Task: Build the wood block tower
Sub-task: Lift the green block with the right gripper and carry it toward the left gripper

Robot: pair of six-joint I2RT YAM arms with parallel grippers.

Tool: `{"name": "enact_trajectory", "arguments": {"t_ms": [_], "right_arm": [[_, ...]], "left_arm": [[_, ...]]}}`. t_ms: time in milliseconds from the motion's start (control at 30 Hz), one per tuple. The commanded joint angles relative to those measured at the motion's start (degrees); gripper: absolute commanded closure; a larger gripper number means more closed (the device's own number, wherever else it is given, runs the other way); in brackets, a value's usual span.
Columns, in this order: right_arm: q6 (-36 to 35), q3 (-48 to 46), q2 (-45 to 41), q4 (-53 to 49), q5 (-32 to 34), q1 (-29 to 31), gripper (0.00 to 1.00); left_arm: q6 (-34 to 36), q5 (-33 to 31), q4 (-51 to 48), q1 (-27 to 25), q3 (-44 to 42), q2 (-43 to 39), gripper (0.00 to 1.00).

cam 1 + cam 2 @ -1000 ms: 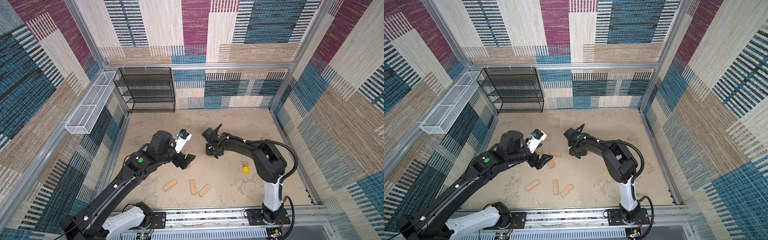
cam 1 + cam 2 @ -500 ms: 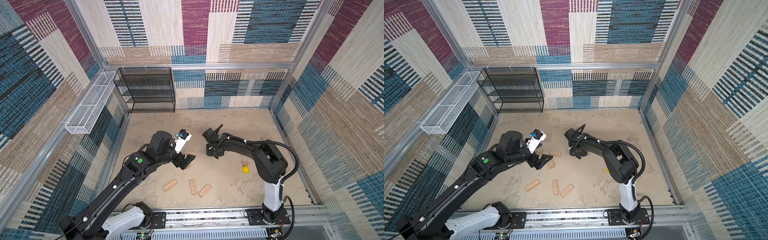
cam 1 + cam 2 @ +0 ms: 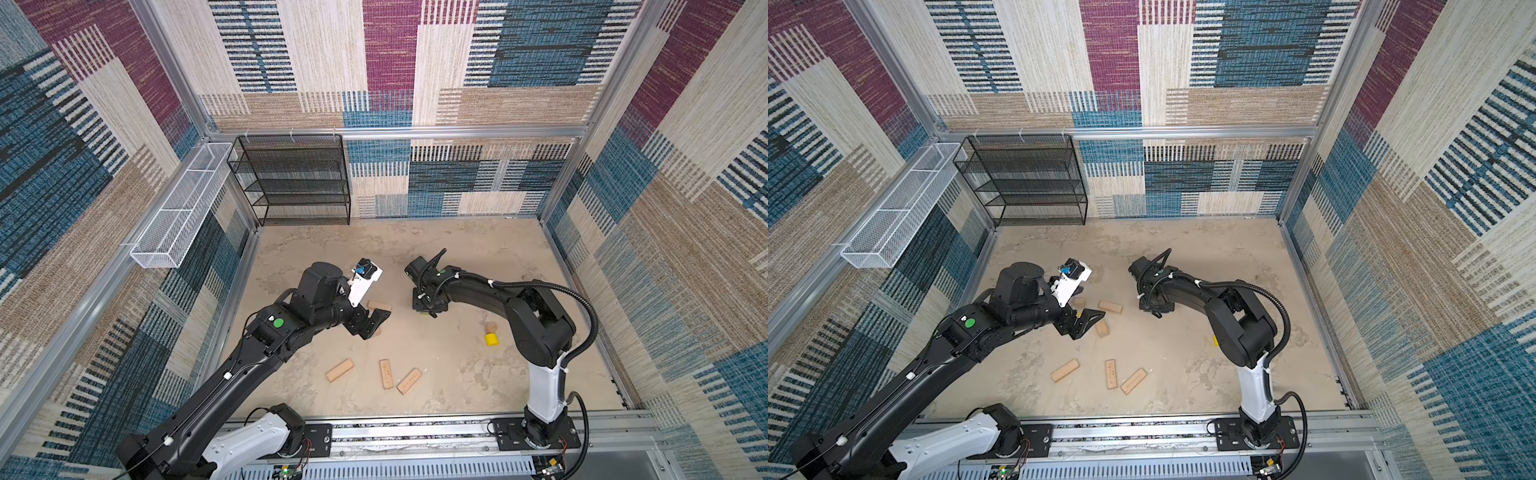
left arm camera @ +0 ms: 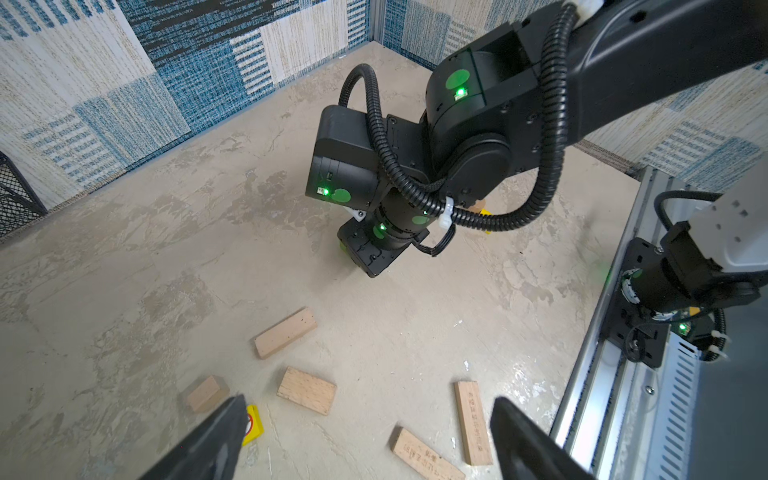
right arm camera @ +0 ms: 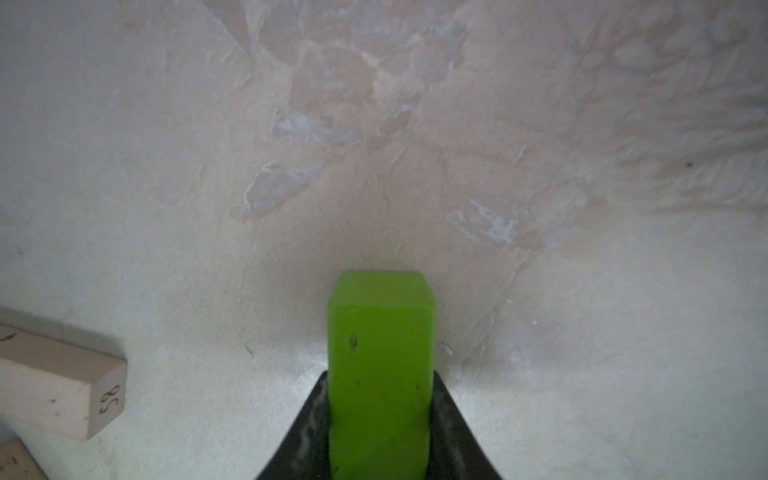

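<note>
Between the right gripper (image 5: 382,419) fingers, firmly clamped: green oblong block (image 5: 381,332), smooth-painted and square-ended, long axis across the fingers, about parallel to the mottled floor (image 5: 374,145). Beside it lies a tan wood brick (image 5: 58,382) with a numbered end. The left gripper (image 4: 369,401) has its jaws spread wide above flat tan bricks (image 4: 306,390). Farthest off are a black mesh shelf (image 3: 291,178) and a white wire basket (image 3: 178,208).

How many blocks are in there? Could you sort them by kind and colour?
tan bricks: 5
tan cube: 1
tan round piece: 1
yellow cube: 1
yellow cylinder: 1
green block: 1
Total: 10
</note>
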Motion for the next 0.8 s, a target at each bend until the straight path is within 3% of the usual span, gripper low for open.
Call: {"name": "enact_trajectory", "arguments": {"t_ms": [0, 233, 600, 767], "right_arm": [[0.65, -0.25, -0.49, 0.02, 0.26, 0.17, 0.66], [-2.05, -0.33, -0.73, 0.09, 0.13, 0.37, 0.68], [-0.53, -3.08, -1.16, -0.47, 0.41, 2.10, 0.67], [-0.52, -3.07, -1.50, -0.24, 0.83, 2.28, 0.58]], "left_arm": [[-0.95, -0.63, 0.80, -0.03, -0.05, -0.31, 0.04], [-1.13, -0.63, 0.72, -0.02, 0.08, -0.48, 0.04], [-1.47, -1.72, 0.70, -0.03, 0.08, -1.42, 0.04], [-1.58, -1.51, 0.70, -0.06, -0.05, -1.01, 0.04]]}}
